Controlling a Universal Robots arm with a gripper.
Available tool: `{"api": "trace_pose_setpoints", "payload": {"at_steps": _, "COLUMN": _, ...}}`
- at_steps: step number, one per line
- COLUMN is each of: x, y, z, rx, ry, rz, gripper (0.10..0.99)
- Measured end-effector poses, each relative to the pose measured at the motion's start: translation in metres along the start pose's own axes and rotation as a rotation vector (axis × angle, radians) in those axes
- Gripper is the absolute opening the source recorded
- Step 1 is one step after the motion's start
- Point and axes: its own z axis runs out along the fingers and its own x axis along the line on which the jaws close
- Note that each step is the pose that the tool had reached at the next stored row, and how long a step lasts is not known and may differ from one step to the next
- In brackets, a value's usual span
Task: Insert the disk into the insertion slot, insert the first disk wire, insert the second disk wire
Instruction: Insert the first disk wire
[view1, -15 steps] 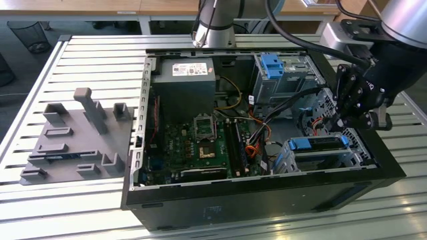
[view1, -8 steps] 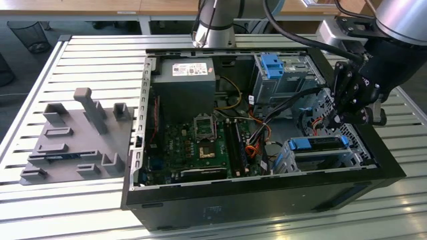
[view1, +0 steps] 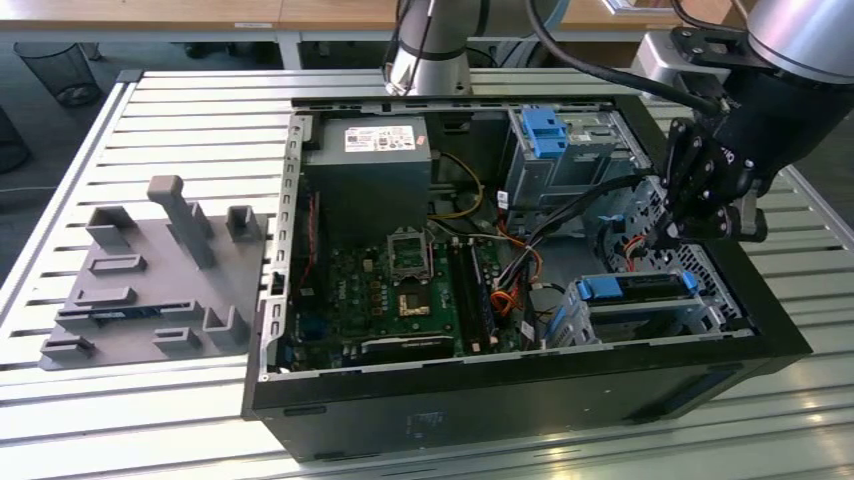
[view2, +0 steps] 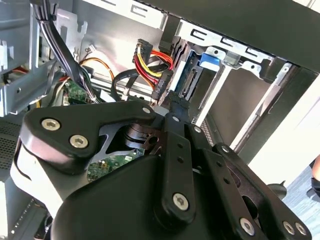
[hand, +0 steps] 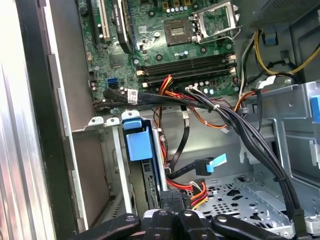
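End effector (view2: 174, 116): pressed together, empty, next to a black wire connector (view2: 176, 102) just beside the disk.
Disk (hand: 139, 145): seated in the silver insertion slot (view1: 650, 322), blue carrier showing.
Worktop (view1: 200, 90): slatted metal, carrying the open computer case (view1: 534, 395).

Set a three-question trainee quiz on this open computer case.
1. True or false: the disk sits in the insertion slot.
2. The gripper hovers nearest: A the power supply, B the insertion slot, C the wastebasket.
3. Fill in: the grey fixture block lies on the exterior view's ___ of the case.
Key: 1 true; 2 B; 3 left.
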Motion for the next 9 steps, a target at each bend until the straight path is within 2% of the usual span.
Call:
{"api": "trace_pose_setpoints", "payload": {"at_steps": 4, "x": -0.0027, "y": -0.0002, "z": 0.0002, "rx": 0.0, "ry": -0.0002, "rz": 0.018, "gripper": 0.114}}
{"api": "trace_pose_setpoints", "payload": {"at_steps": 5, "x": -0.0035, "y": -0.0004, "z": 0.0002, "rx": 0.0, "ry": -0.0001, "rz": 0.022, "gripper": 0.173}}
{"api": "trace_pose_setpoints", "payload": {"at_steps": 9, "x": -0.007, "y": -0.0009, "z": 0.0004, "rx": 0.0, "ry": -0.0002, "rz": 0.037, "gripper": 0.173}}
